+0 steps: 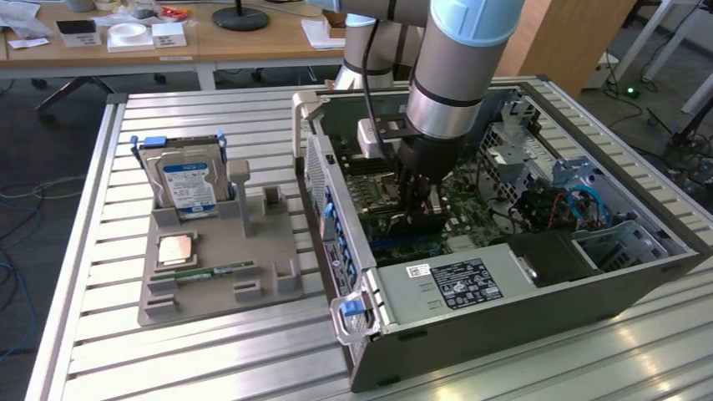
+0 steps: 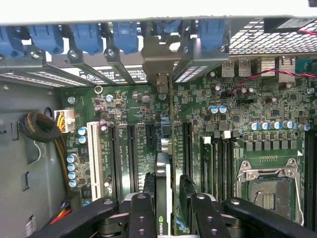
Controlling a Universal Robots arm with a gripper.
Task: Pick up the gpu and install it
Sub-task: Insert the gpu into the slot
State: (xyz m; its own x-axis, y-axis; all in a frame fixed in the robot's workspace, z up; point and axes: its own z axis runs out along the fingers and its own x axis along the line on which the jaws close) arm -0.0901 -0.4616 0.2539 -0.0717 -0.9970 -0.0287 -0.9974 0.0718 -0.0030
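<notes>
Gpu [image 2: 166, 148]: thin black card seen edge-on in the wrist view, green logo on the near end, silver bracket [image 2: 159, 59] at the far end. It stands upright inside the case [image 1: 523, 322], over the slots of the board [image 2: 129, 99], with the bracket up against the rear slot openings under the blue clips [image 2: 84, 37]. Can't tell if the card edge is fully down in a slot.

My tool [image 2: 166, 182] is clamped on gpu, one black finger on each flat side, pads [image 2: 147, 186] pressed against it. In the exterior view my tool [image 1: 422, 200] reaches straight down into the open case.

Case lies on its side on the tabletop [image 1: 134, 359], side panel off. Inside: board, bare socket [image 2: 270, 191], memory sticks in their slots beside gpu, power supply [image 1: 457, 288] at the near end, blue cables [image 1: 573, 205] toward the exterior view's right.

Grey holder [image 1: 223, 299] sits on the tabletop at the exterior view's left of the case, apart from it. It holds a drive [image 1: 187, 185] standing upright at the back, a copper chip [image 1: 175, 249] lying flat, and a green stick [image 1: 217, 272] lying flat near the chip.
</notes>
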